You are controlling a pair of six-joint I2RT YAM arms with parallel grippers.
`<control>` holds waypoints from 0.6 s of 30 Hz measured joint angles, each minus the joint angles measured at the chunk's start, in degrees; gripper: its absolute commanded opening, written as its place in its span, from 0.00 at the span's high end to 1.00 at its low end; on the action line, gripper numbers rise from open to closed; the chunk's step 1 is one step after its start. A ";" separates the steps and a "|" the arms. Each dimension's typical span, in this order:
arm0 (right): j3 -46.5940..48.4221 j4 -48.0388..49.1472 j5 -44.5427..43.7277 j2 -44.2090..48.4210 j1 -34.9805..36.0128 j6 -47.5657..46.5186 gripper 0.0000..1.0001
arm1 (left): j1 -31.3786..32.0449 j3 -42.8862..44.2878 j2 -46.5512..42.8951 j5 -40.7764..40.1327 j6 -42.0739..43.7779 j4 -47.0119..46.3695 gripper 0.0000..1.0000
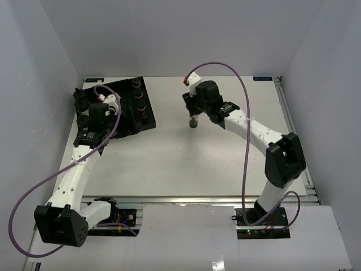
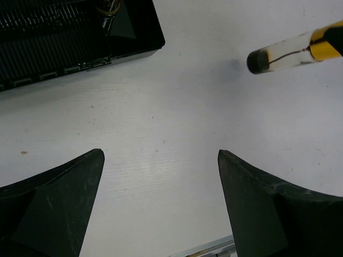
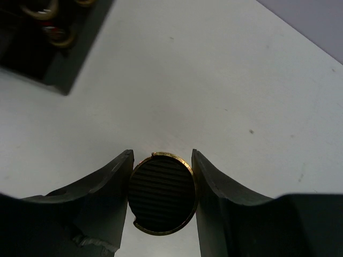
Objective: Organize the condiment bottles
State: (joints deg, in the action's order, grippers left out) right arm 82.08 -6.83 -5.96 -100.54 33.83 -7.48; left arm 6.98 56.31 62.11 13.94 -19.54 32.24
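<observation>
Right end effector [image 3: 162,154] is pinching a black-capped jar [image 3: 162,195] by its sides mid-counter [image 1: 186,164], well apart from the black tray [image 1: 127,91]. Left end effector [image 2: 161,155] is spread wide with nothing in it, over bare counter near the tray corner; the slim bottle [image 2: 292,50] with the yellow band is beyond it, cut off by the frame edge. Other jars [image 1: 139,105] sit in the tray at far left, contents too small to tell.
</observation>
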 measured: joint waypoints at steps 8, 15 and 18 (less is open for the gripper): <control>-4.50 5.60 -0.29 6.11 18.84 2.18 0.92 | 0.00 7.88 -2.90 -4.52 -0.67 6.34 0.02; -4.65 7.89 -2.13 2.14 25.90 4.16 0.92 | 0.00 11.13 -7.48 -7.62 -0.90 9.39 0.02; -4.65 7.93 -2.99 0.38 27.51 4.62 0.92 | 0.00 11.13 -8.03 -7.99 -1.03 10.65 0.02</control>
State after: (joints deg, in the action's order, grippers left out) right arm 77.43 1.10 -8.94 -100.17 61.35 -2.86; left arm 6.98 67.44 54.08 5.95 -20.56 42.88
